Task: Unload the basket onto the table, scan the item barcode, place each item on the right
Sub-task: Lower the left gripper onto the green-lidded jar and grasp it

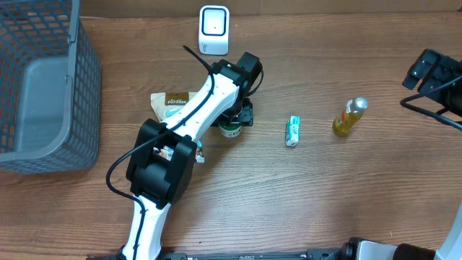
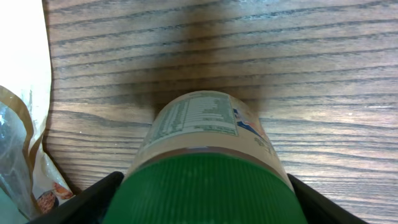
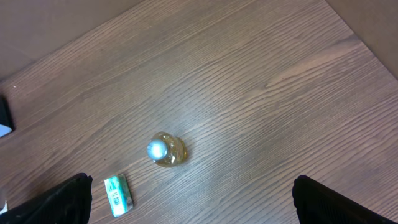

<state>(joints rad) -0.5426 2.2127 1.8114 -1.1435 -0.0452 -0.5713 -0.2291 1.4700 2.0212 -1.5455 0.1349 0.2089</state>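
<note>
Between the left fingers (image 2: 81,202), one at each side of its green lid: jar (image 2: 205,130), printed label turned toward the wrist camera. Close against the lid on both sides, though impossible to tell whether pressing it or only just beside it. Just left of those fingers, a bag (image 2: 18,155). Beyond them on the counter (image 1: 325,202), near, the scanner (image 1: 214,29). Off to their right, a packet (image 1: 292,131), then a bottle (image 1: 349,117). Well to their left, a basket (image 1: 83,94). Right fingers (image 3: 56,202) spread wide, holding nothing, above bottle and packet and well apart from both.
</note>
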